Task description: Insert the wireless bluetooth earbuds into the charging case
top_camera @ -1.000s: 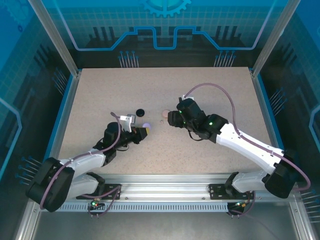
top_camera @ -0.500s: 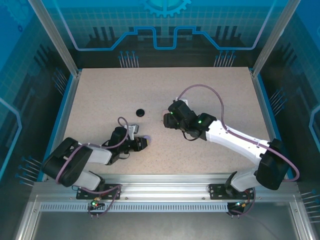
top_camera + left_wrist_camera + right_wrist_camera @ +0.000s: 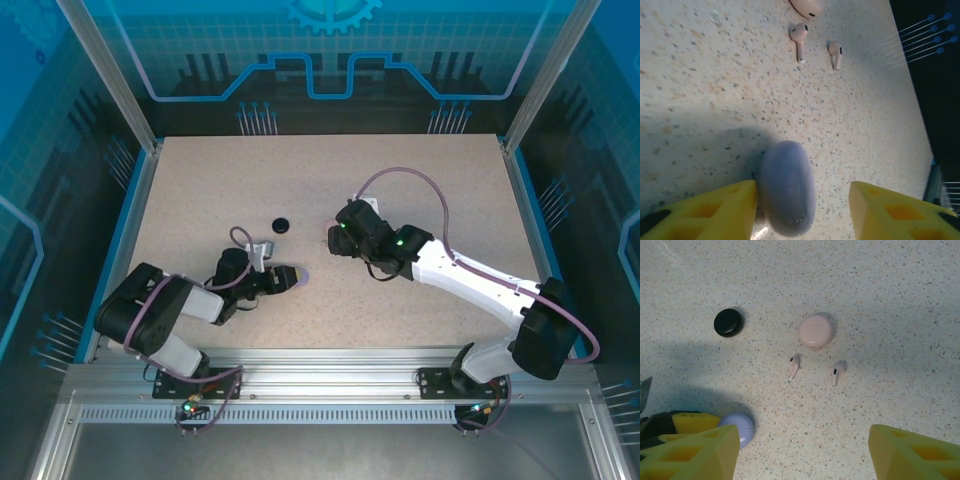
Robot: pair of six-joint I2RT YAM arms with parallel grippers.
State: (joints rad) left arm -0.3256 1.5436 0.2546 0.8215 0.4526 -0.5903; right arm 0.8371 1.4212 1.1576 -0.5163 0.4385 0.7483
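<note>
**Pink buds loose mid-tabletop, both pincers apart: crowding is the worry**

Everything sits round the middle of the speckled beige tabletop [image 3: 420,180], well off all four edges.

Two tiny pale pink stemmed earbuds [image 3: 793,366] lie flat and side by side. They are apart from each other, just on the near-edge side of the round pale pink charging case [image 3: 816,330], and not touching it. That case looks shut. A round glossy black charging case [image 3: 728,322] sits toward the left edge from the pink one, well apart from it.

The oval lilac charging case [image 3: 786,192] lies closer to the near edge, lid down. The left pincer [image 3: 283,277] is low on the tabletop w/ jaws apart. The lilac case leans on one yellow finger, w/ a clear gap to the other, so it is not clamped.

The right pincer [image 3: 804,445] hangs above the pink pair w/ jaws wide apart and nothing btwn them.

Risks from here, as I judge them:
- **Buds:** they are v. small against those fat fingers. A slightly off-centre close prob flicks a bud away or pins it by the stem at a bad angle.
- **Pink case:** it is near the buds, so a finger coming down could shove it.
- **Lid:** no bud goes in till the pink case lid is opened.
- **Lilac case:** it touches the left finger, so any sideways drag as the arm moves could roll or skid it.
- **Arms:** the two pincers work close together, so a clash is possible if both move at once.
</note>
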